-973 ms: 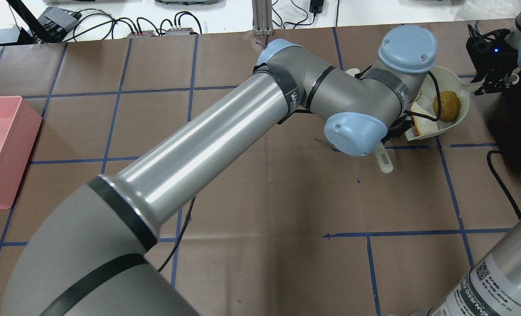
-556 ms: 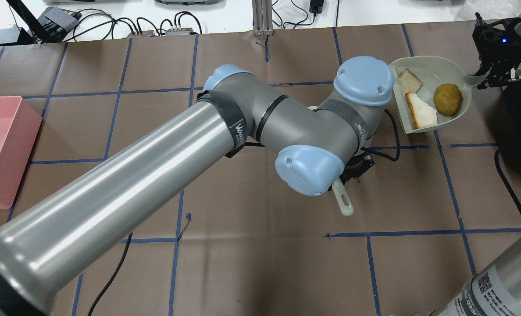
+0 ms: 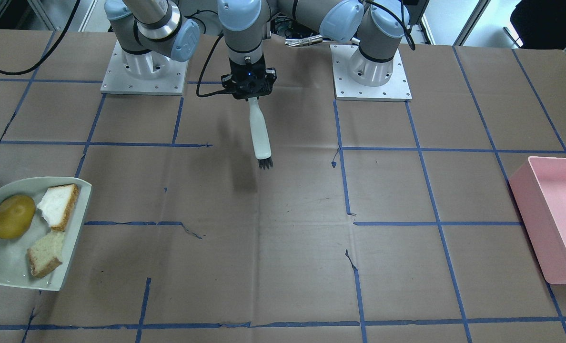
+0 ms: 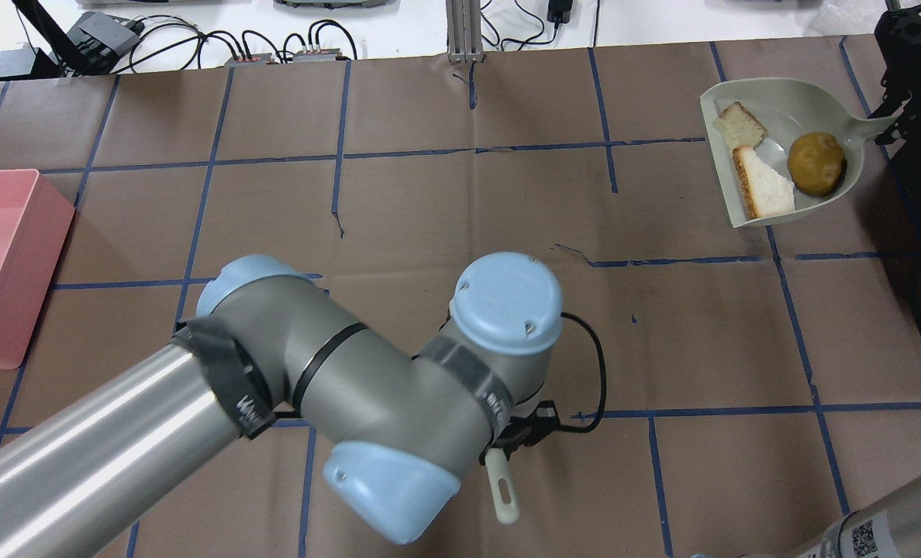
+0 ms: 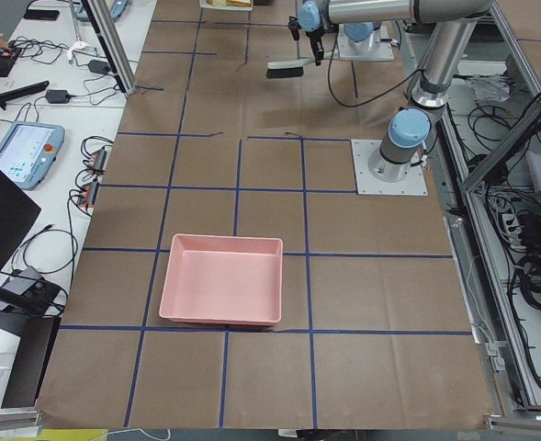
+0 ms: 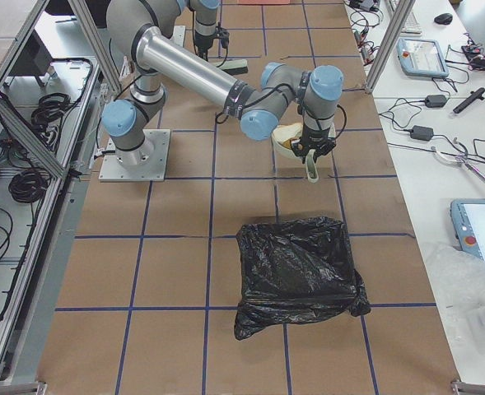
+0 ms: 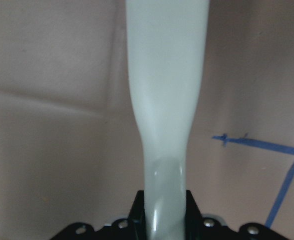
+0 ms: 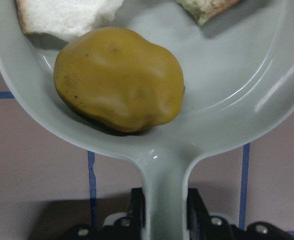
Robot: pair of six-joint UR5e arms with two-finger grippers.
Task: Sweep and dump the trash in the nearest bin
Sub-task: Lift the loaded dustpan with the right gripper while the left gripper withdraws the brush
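Holding a yellow-brown potato (image 4: 815,163) and two torn white bread pieces (image 4: 740,125) (image 4: 767,190), the pale-green plastic dustpan (image 4: 788,99) sits clamped in the right jaws; left jaws grip a white-handled brush (image 3: 259,131) over the desk (image 3: 283,247).

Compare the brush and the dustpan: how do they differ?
The brush is a slim handle with dark bristles, in the left tool; the dustpan is a wide scoop in the right tool. The brush carries nothing; the dustpan holds the potato and two bread pieces. Both are pale plastic, gripped by the handle.
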